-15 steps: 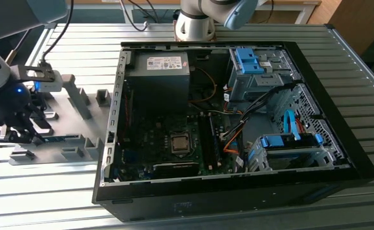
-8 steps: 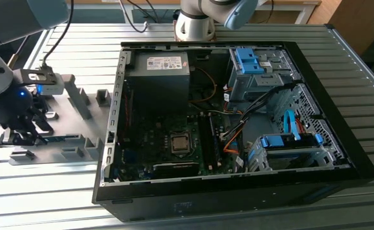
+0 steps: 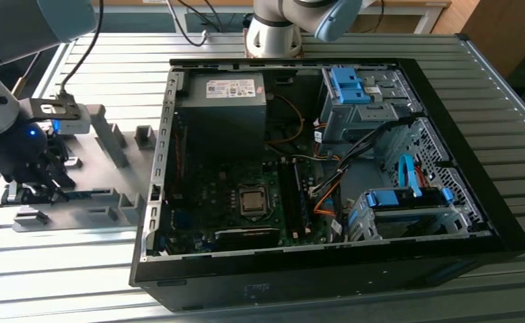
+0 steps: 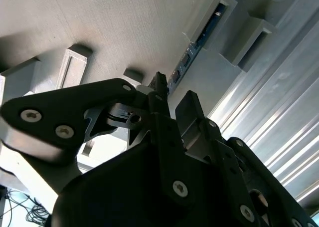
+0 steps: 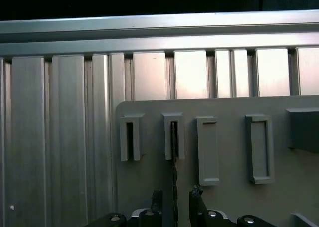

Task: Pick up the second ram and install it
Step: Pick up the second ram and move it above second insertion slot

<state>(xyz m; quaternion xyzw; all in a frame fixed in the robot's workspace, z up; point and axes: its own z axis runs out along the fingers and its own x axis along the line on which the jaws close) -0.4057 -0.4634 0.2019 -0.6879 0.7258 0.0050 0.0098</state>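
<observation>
A ribbed aluminium worktop (image 3: 136,74) carries an open computer case (image 3: 491,208). Beside the case, on the exterior view's left, lies a grey slotted holder plate (image 3: 92,178). The end effector (image 5: 175,199) hangs over the plate with its fingers (image 5: 196,199) apart. Between them, clear of both, the second ram (image 5: 174,152) stands on edge in one slot of the plate.

Computer case (image 3: 478,202) lying open on the table (image 3: 505,87) at the exterior view's right; beside it, at that view's left, a fixture plate (image 3: 96,165) carrying slotted holders (image 5: 208,149), the second ram (image 5: 174,152) on edge in one slot, the hand (image 5: 175,197) over the plate, fingers (image 5: 195,199) either side of the stick and clear of it.
</observation>
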